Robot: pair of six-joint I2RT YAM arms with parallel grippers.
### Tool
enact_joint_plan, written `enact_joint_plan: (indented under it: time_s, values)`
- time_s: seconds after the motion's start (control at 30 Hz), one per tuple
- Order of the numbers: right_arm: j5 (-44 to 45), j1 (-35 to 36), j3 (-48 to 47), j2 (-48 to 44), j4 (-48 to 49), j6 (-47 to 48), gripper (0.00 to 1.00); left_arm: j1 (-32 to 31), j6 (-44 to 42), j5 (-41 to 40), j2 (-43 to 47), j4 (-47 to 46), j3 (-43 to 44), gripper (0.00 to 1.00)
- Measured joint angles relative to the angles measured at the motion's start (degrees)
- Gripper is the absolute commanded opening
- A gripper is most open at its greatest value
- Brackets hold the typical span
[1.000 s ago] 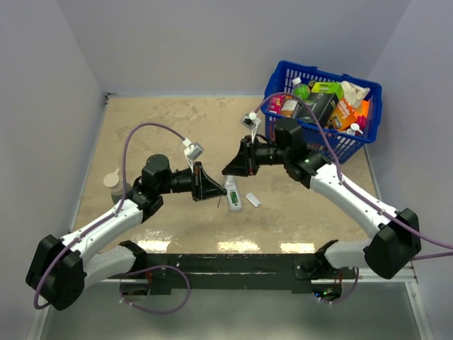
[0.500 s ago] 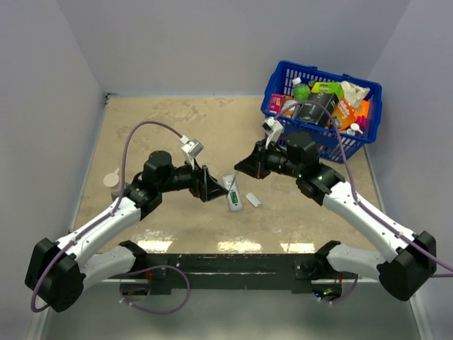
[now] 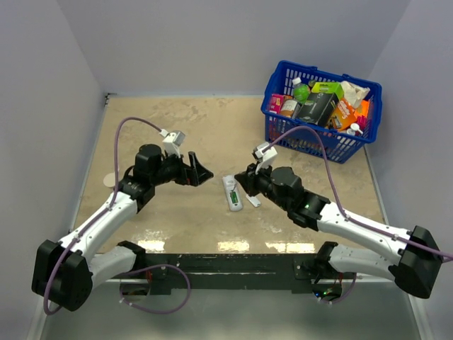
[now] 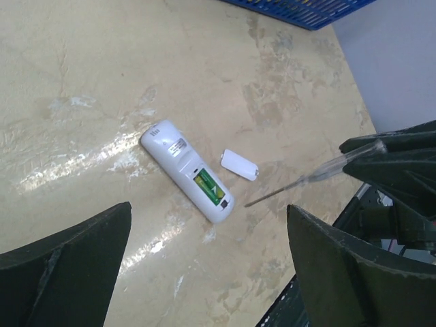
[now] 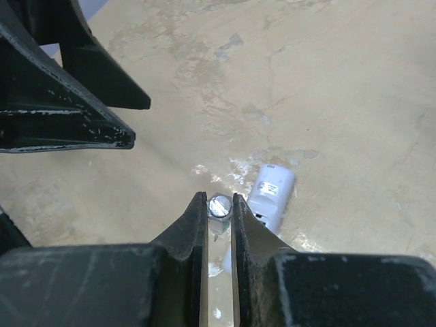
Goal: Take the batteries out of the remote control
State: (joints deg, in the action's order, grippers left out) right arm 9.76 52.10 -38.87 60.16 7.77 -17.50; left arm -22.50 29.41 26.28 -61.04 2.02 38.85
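The left claw (image 3: pixel 199 171) gapes wide; the right claw (image 5: pixel 219 201) is pinched on a thin clear pick (image 4: pixel 332 168). The white remote control (image 3: pixel 231 193) lies bay-up near the left claw's four o'clock and just beside the right claw's seven o'clock, its small cover (image 4: pixel 239 165) close by.

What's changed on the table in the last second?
The left end effector opened wide and pulled back left, away from the remote control. The right end effector, shut on a thin clear tool, swung toward the near edge, beside the remote control. The remote control, the batteries in its bay and the white cover stayed put.
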Motion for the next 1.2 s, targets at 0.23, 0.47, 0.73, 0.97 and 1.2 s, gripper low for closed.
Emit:
enact_joint_plan:
  time_s: [0.23,0.47,0.73,0.97,1.2]
  values:
    - [6.4,0.9,3.3,0.9,6.1,2.6,0.00,0.7,-1.5,0.0,-0.1,1.2,-1.7,0.99]
    - [10.5,2.4,5.7,3.8,11.7,4.4,0.00,0.7,-2.3,0.6,-0.2,2.1,-2.6,0.99]
    - [12.0,3.3,7.0,7.6,15.3,5.6,0.00,0.7,-2.6,1.7,-0.2,2.0,-3.1,0.99]
    - [14.7,4.4,7.5,9.0,16.4,5.5,0.00,0.7,-2.6,2.4,-0.2,2.0,-3.1,0.99]
    - [16.8,5.9,8.6,9.1,17.0,4.7,0.00,0.7,-2.6,2.7,-0.2,2.0,-3.1,0.99]
